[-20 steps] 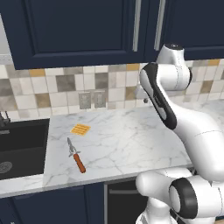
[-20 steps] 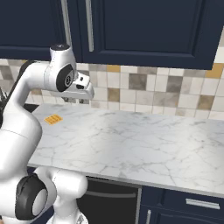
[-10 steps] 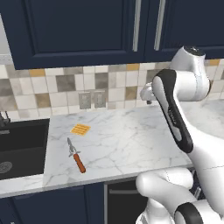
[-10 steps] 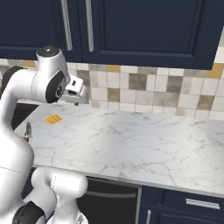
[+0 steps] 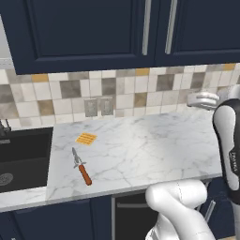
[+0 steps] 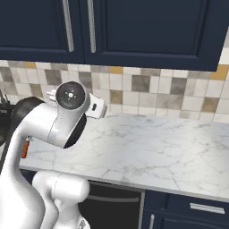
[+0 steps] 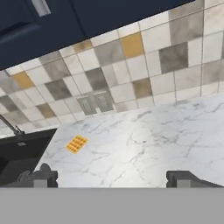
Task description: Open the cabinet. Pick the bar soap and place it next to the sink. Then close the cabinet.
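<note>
Moved: arm swings off to the counter's right end, its hand drawn back from the backsplash; knife (image 5: 81, 167) and orange ridged square (image 5: 86, 138) lie where they were near the sink-side edge.
Jaws: gripper (image 7: 112, 178) spread wide with nothing between the tips, opened over the last second.
Cabinet: the cabinet (image 5: 199, 28) above is shut.
Bar soap: not to be seen, likely behind a door.
Sink: sink (image 5: 23, 157) at the counter's left end.
Meaning: opening step not yet done; handle (image 5: 171, 26) comes first.
</note>
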Tool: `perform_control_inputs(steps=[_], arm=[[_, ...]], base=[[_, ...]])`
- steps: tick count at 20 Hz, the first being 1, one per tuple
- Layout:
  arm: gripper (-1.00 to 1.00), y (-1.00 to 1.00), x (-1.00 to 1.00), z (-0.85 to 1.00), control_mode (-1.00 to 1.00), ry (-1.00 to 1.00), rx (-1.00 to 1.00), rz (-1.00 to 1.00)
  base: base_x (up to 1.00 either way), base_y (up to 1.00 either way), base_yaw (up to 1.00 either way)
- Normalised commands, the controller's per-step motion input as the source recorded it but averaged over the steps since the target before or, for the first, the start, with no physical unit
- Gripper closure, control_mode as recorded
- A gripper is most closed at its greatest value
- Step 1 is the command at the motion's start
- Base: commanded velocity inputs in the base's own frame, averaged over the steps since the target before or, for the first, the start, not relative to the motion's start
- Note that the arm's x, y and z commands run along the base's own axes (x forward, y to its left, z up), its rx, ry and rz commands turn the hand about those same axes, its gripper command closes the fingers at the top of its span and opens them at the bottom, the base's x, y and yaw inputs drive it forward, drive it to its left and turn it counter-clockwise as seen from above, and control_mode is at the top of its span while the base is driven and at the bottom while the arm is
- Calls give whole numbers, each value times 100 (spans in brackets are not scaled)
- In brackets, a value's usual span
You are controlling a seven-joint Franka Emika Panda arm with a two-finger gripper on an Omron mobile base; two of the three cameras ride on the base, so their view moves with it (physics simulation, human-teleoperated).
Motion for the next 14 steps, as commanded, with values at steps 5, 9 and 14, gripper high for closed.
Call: perform_control_inputs(steps=[5, 9, 14], arm=[[-100, -30, -56, 53, -100, -7, 6, -7], [-100, 7, -11, 50, -100, 0, -7, -8], [-100, 26, 0, 47, -100, 11, -22, -13]], base=[[0, 0, 0], [0, 0, 0], [0, 0, 0]])
